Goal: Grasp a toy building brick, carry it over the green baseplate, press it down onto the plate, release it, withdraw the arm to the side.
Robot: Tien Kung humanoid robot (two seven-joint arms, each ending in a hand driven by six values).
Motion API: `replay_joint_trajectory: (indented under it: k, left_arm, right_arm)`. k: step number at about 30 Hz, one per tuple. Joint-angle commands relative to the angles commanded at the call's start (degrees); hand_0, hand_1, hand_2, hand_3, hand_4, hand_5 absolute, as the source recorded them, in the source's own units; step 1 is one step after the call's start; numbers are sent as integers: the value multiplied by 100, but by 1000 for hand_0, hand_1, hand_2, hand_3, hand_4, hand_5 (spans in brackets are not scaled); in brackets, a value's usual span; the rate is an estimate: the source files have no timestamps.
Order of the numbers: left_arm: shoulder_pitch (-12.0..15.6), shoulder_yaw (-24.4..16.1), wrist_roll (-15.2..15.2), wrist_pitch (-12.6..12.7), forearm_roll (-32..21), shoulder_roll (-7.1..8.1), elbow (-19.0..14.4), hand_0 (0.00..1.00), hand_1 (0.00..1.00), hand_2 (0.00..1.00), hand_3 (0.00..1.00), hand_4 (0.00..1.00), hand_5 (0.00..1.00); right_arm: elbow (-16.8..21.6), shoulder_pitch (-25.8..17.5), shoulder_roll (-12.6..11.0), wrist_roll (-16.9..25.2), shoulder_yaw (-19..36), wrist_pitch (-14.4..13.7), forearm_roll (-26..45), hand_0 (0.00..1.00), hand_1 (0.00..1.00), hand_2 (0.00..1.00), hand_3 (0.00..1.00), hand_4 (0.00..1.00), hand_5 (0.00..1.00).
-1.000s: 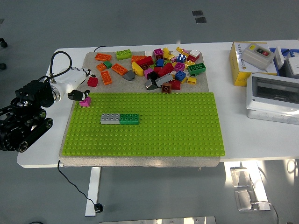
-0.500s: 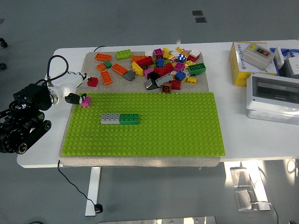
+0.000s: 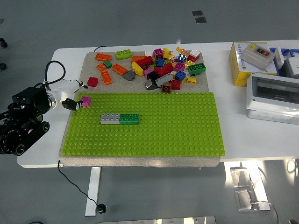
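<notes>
Fingertips (image 3: 73, 104) of the left hand (image 3: 65, 95) are dark and lie just beside a small pink brick (image 3: 85, 101), at its left side; they look close to touching it, but the view is too small to show whether they pinch it or have let go, so their opening cannot be told. That pink brick sits at the upper left corner of the green baseplate (image 3: 187, 130), right of the fingertips. Behind the hand, the white wrist and black arm (image 3: 23, 121) run back toward the left edge of the white table (image 3: 233, 79), with a black cable looping above the wrist.

Farther right of the fingertips and slightly nearer the table's front edge, a grey brick (image 3: 110, 118) and a dark green brick (image 3: 129, 118) stand end to end on the plate, touching. Beyond the fingertips, toward the far side, a red brick (image 3: 93, 81) lies alone on the tan mat (image 3: 88, 60), and further right a loose pile of mixed bricks (image 3: 163, 67) covers the mat's far strip. Well off to the right stand a yellow box (image 3: 245, 63) and a grey enclosure (image 3: 273, 95).
</notes>
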Motion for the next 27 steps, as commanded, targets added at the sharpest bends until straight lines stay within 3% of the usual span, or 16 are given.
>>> replay_joint_trajectory:
  k: [6, 27]
  left_arm:
    - [9, -9, 62, -103, -237, 15, 22, 998, 979, 998, 878, 536, 160]
    - [98, -2, 17, -39, -463, -47, 150, 998, 982, 998, 871, 526, 153]
  right_arm:
    - [0, 4, -1, -4, 12, 4, -26, 646, 571, 640, 768, 408, 998]
    - [0, 8, 16, -6, -12, -5, -34, 647, 567, 637, 767, 407, 998]
